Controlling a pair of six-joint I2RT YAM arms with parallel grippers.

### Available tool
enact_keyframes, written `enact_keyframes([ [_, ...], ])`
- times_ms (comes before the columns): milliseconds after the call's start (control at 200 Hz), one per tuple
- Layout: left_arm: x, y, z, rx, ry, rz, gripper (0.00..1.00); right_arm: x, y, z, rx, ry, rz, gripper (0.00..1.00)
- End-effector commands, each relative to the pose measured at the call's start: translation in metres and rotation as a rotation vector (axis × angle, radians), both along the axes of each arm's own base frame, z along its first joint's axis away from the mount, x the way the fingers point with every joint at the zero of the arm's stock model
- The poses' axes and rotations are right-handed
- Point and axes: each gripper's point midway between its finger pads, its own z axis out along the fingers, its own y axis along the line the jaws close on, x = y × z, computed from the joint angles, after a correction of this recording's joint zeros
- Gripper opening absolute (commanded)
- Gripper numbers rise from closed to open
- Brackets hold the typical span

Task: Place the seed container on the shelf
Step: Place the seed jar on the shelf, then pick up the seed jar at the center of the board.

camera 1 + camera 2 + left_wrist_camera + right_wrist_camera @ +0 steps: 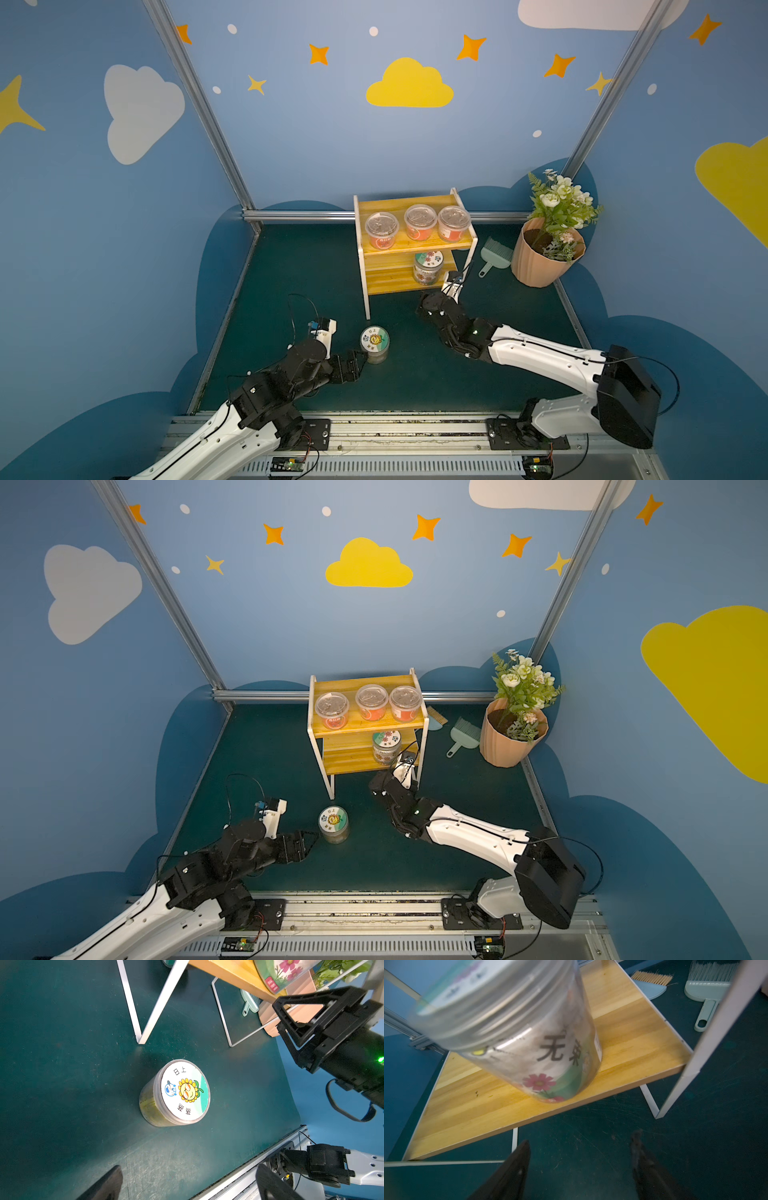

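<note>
Currently my right jaws stand spread, empty, before the shelf, flower-label jar on its lower plank; left jaws spread, sunflower-label jar ahead on bench

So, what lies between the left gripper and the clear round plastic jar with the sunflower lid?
Nothing: the left wrist view shows only bare dark green mat between the left gripper and the clear sunflower-lid jar.

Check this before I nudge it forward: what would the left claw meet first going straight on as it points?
Most likely the sunflower-lidded seed container standing on the green mat, right ahead of the left claw; the left wrist view shows nothing between them.
</note>
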Motion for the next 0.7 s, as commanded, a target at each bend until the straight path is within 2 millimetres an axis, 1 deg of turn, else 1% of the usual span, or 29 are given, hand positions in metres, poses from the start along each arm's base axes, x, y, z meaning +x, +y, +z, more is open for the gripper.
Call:
enact_keyframes([
  [0,0.001,-0.007,-0.006,-0.020,0.022,-0.009,1.00,0.003,0.004,0.025,0.047,-0.087,0.019,0.62],
  [115,0.003,-0.014,-0.011,-0.038,0.028,-0.021,1.00,0.008,0.003,0.038,0.060,-0.144,0.032,0.52],
  [265,0.007,-0.024,-0.014,-0.055,0.023,-0.040,1.00,0.020,0.007,0.049,0.107,-0.180,0.058,0.46],
  [355,0.010,-0.027,-0.015,-0.063,0.015,-0.044,1.00,0.027,0.008,0.057,0.135,-0.206,0.057,0.45],
  [541,0.013,-0.034,-0.019,-0.076,0.001,-0.058,1.00,0.041,0.014,0.065,0.163,-0.220,0.068,0.45],
  [696,0.016,-0.035,-0.022,-0.070,-0.008,-0.060,1.00,0.045,0.014,0.062,0.167,-0.211,0.061,0.45],
])
